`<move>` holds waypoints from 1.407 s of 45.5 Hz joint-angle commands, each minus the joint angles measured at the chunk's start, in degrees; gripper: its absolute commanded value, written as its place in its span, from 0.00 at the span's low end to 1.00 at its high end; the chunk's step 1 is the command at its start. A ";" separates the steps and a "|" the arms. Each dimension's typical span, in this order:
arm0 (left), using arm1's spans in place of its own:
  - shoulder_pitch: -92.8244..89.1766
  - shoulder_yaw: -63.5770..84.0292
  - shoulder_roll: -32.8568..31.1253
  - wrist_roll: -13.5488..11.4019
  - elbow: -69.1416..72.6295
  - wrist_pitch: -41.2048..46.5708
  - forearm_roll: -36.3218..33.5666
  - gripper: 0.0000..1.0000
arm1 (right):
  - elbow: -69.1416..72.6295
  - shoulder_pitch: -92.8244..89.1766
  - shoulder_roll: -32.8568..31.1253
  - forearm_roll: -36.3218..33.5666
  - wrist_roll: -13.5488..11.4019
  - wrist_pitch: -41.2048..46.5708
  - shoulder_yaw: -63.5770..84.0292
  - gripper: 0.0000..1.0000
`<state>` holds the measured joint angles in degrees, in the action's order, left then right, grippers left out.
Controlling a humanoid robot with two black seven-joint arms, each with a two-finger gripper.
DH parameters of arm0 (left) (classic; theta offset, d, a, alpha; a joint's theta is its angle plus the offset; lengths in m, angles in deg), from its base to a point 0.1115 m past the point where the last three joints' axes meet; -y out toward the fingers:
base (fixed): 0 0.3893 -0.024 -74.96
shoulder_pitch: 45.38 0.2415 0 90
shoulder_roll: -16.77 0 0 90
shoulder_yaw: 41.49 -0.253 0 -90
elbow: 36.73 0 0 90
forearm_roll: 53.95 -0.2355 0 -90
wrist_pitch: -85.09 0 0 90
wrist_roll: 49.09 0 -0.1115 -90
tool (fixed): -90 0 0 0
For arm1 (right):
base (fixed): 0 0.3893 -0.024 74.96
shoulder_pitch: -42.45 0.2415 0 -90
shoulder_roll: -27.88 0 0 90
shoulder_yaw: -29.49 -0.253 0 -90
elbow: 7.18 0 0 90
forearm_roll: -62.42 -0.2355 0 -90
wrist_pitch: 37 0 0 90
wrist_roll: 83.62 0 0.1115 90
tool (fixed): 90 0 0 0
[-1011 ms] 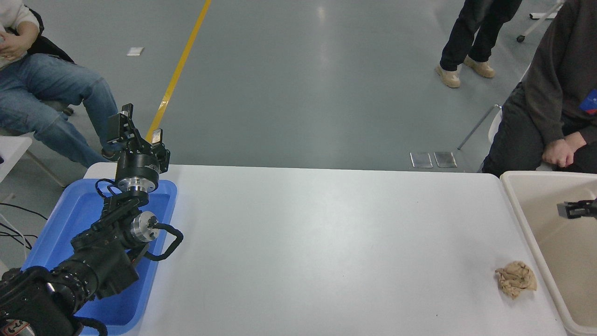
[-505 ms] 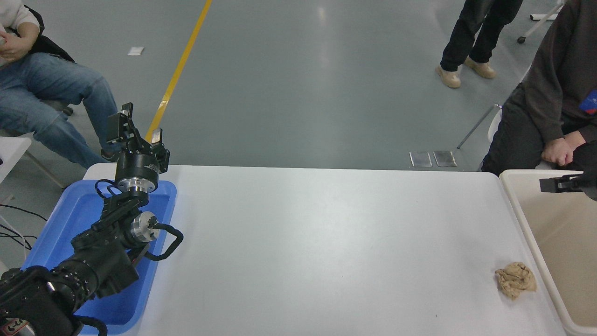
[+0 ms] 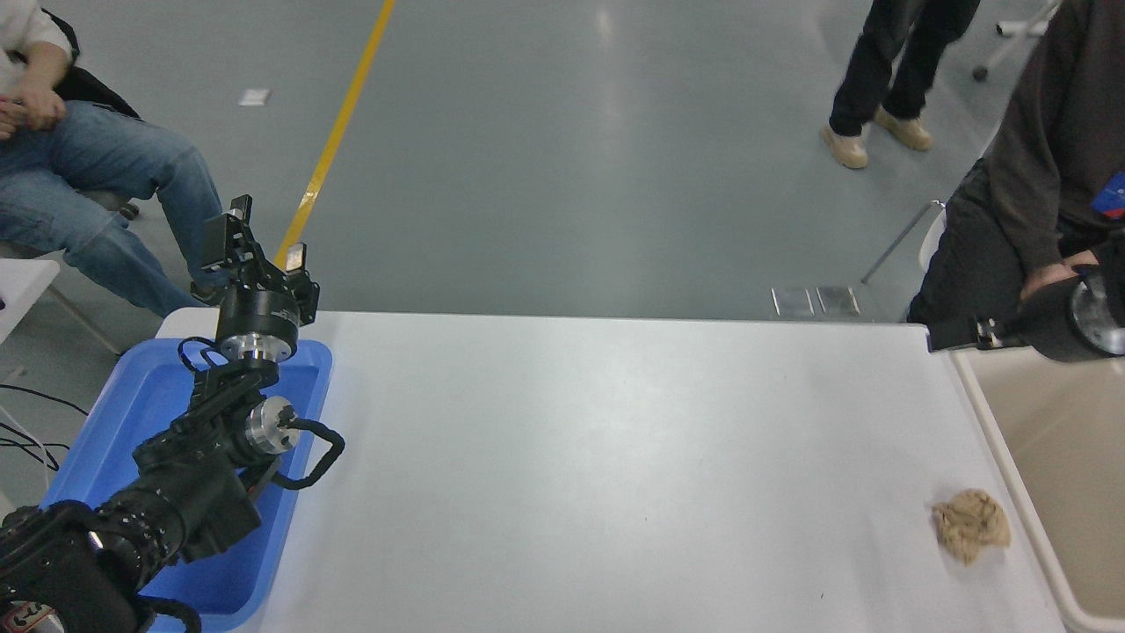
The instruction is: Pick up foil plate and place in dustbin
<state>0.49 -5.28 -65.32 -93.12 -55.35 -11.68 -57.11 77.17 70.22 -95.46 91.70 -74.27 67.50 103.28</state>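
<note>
We see our right end effector [image 3: 954,337] over the dustbin [image 3: 1002,440] rim, its state unclear; our left end effector [image 3: 255,242], spread, is parked above the blue tray [image 3: 132,413].

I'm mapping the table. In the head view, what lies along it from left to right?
Blue tray under the parked left gripper → brown paper ball → right gripper → beige dustbin. No foil plate shows.
</note>
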 commanded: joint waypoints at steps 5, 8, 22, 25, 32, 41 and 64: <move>0.01 0.00 0.00 0.00 -0.01 0.00 0.00 1.00 | 7.14 8.88 9.51 -9.06 1.01 6.16 0.31 1.00; 0.01 0.00 0.00 0.00 -0.01 0.00 0.00 1.00 | 7.14 9.23 10.48 -9.94 1.01 7.03 -0.75 1.00; 0.10 -0.09 0.00 0.00 -0.01 0.00 0.00 1.00 | 7.14 12.66 15.84 -19.08 1.01 14.33 -6.11 1.00; 0.10 -0.09 0.00 -0.09 -0.01 0.00 0.00 1.00 | 7.06 12.66 16.72 -19.08 1.01 14.42 -6.20 1.00; 0.10 -0.09 0.00 -0.09 -0.01 0.00 0.00 1.00 | 6.97 12.83 17.51 -19.08 1.01 14.33 -6.29 1.00; 0.10 -0.09 0.00 -0.09 -0.01 0.00 0.00 1.00 | 6.97 12.83 17.43 -19.08 1.01 14.33 -6.20 1.00; 0.10 -0.09 0.00 -0.09 -0.01 0.00 0.00 1.00 | 6.44 15.73 20.59 -20.67 0.57 17.23 -6.38 1.00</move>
<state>0.59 -5.37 -65.33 -93.20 -55.36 -11.68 -57.11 84.13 84.25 -77.15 71.61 -73.26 82.89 96.93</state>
